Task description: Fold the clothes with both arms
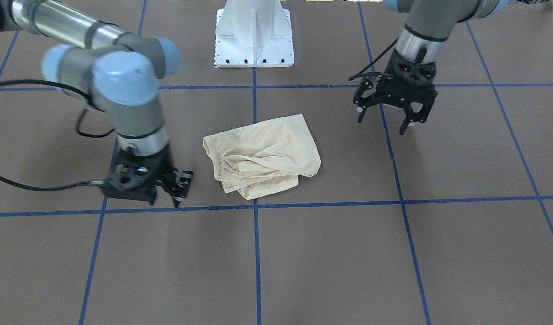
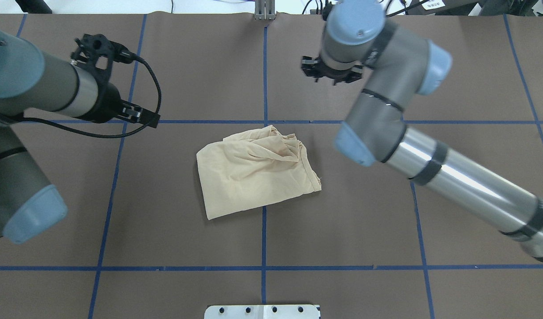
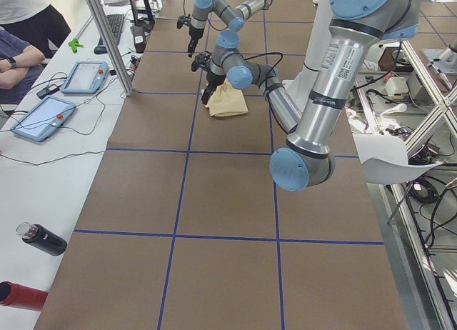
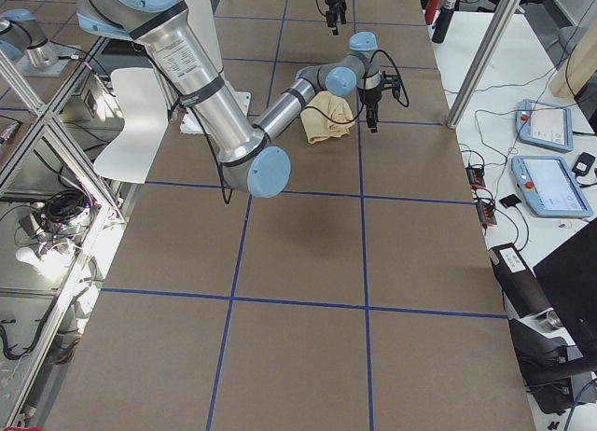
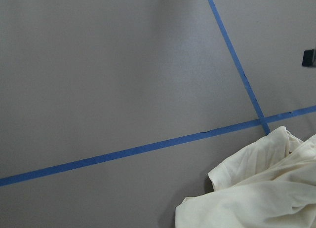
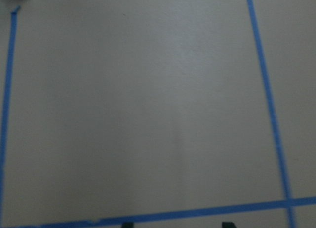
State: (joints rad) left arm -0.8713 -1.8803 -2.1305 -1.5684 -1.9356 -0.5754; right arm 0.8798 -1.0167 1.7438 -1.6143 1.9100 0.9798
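Note:
The cream-yellow shirt [image 1: 262,153] lies in a rumpled, partly folded bundle at the middle of the brown table [image 2: 253,173]. Its print and neck label are hidden. It also shows in the left wrist view [image 5: 256,193]. My left gripper [image 1: 383,123] hangs open and empty above the table, off to the shirt's side, apart from it [image 2: 140,117]. My right gripper [image 1: 170,198] is low over the table on the shirt's other side, near its far edge, not touching it [image 2: 331,73]. Its fingertips [image 6: 227,224] stand apart and hold nothing.
The white pedestal base [image 1: 253,36] stands at the robot's side of the table. Blue tape lines [image 2: 263,248] mark a grid. A side bench holds tablets [image 3: 43,117] and a dark bottle [image 3: 41,238]; a person sits there [image 3: 18,51].

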